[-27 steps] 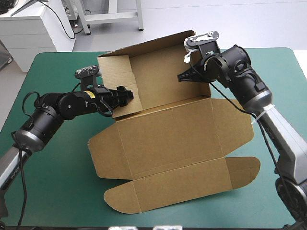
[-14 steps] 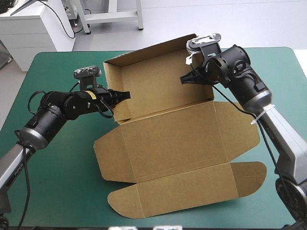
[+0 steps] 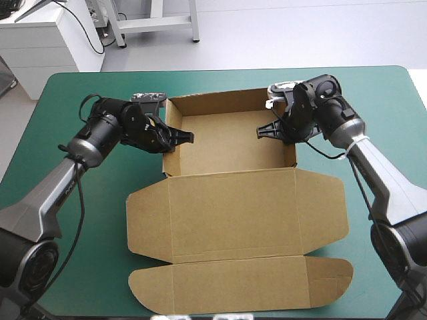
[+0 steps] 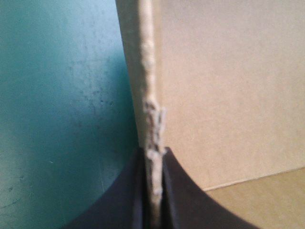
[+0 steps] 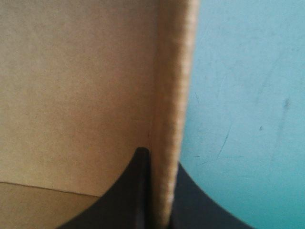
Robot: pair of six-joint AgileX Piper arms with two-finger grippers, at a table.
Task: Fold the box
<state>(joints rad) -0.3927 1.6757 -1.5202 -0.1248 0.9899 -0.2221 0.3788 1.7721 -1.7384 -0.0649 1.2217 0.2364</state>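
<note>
Brown cut-board box (image 3: 233,213) is held above the teal-green table cover (image 3: 73,220). It forms an open tray with raised walls between the two grippers, and the lid panel (image 3: 233,287) and rounded flaps spread out on the near side of them.

Left black-finned gripper (image 3: 179,139) is clenched on the tray's left wall (image 4: 148,81). The board edge is pinched between its fingers, with tray interior on one side and bare cover on the other.

Right black-finned gripper (image 3: 268,131) is likewise clamped on the right wall (image 5: 172,76).

Both arms come in from the table's sides, wrists turned inward, with the grippers facing each other across the tray.
</note>
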